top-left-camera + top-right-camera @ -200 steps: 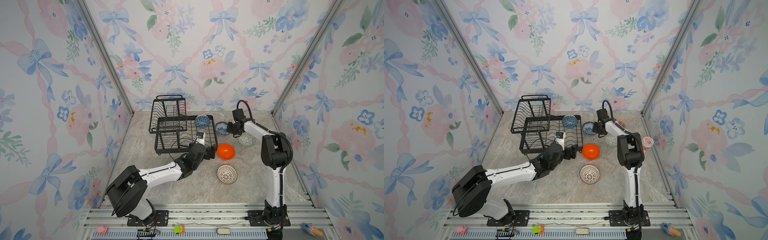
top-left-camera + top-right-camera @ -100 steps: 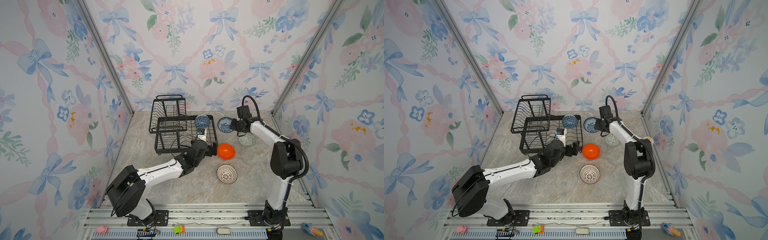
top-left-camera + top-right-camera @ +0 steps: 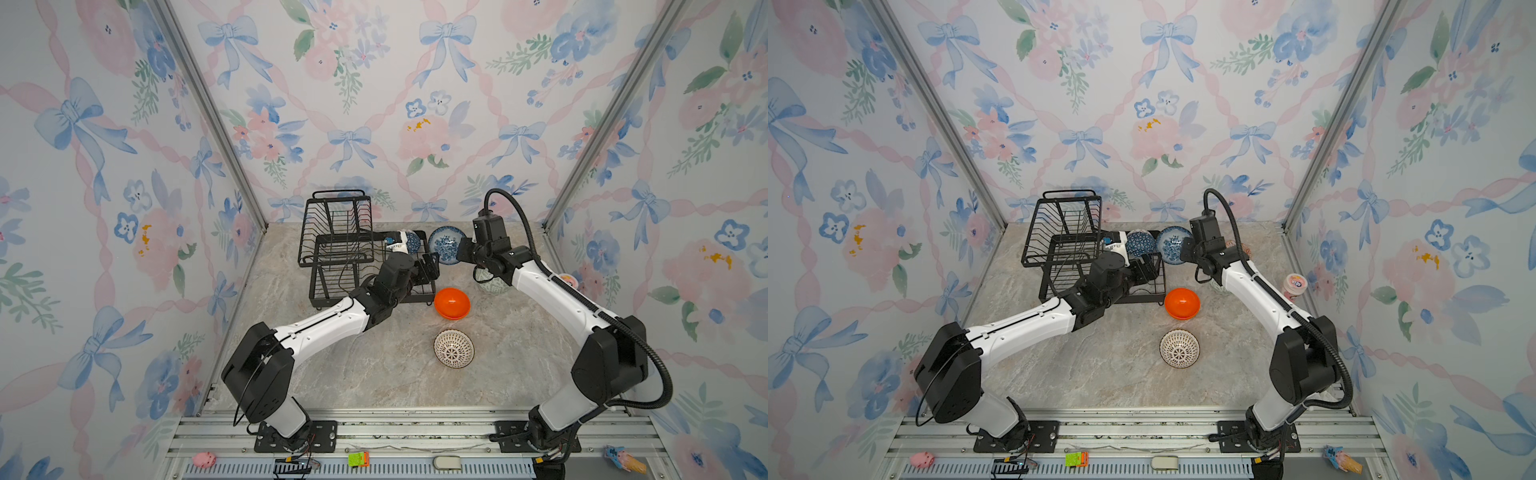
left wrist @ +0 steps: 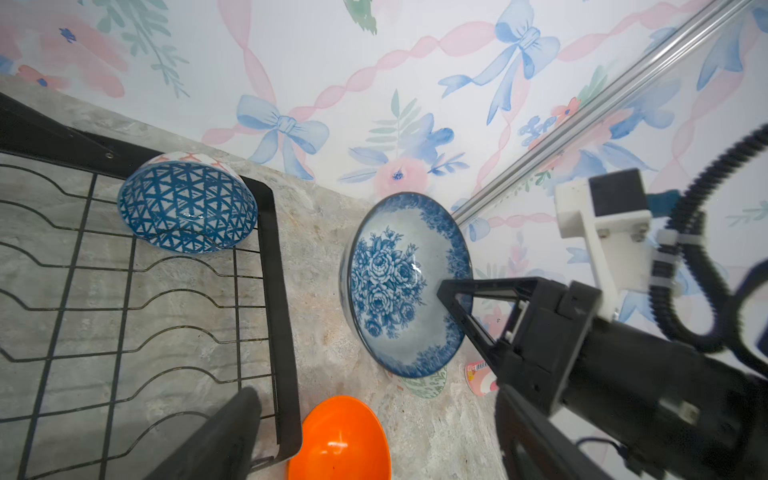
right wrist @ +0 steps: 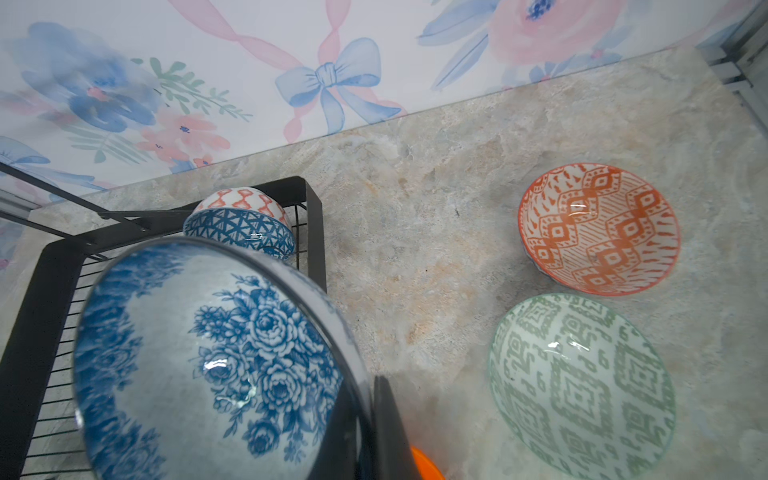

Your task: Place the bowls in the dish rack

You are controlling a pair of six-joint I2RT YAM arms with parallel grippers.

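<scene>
Right now the right gripper [image 3: 460, 254] is clamped on the rim of the blue-and-white floral ceramic bowl [image 3: 444, 245], one finger inside the bowl and the other behind it. The bowl is held up off the marble-look worktop [image 3: 374, 374], turned on edge so that its rim stands close to upright. Its painted inside faces sideways towards the black wire two-tier dish rack [image 4: 279, 291]. It hangs just outside the far right corner of the rack, not over the base tray.

Inside that same corner of the base tray sits the round bowl with the blue geometric triangle pattern [image 4: 187, 208], tilted against the wires rather than lying flat.

The left gripper [image 3: 422, 272] is raised above the near right end of the rack. Its jaws are spread wide and hold nothing.

The other bowls are on the worktop, mouths up. The plain orange round bowl [image 3: 452, 303] lies just beside the near right corner of the rack. The white round bowl with dark radial lines [image 3: 454, 349] lies nearer the front, apart from the orange one. In the right wrist view the pale green patterned bowl [image 5: 582, 386] and the orange-and-white patterned bowl [image 5: 598, 228] lie close together without touching. In both top views the right arm covers most of the green one.

A tall pink cup [image 3: 1293, 286] stands upright near the right wall.
</scene>
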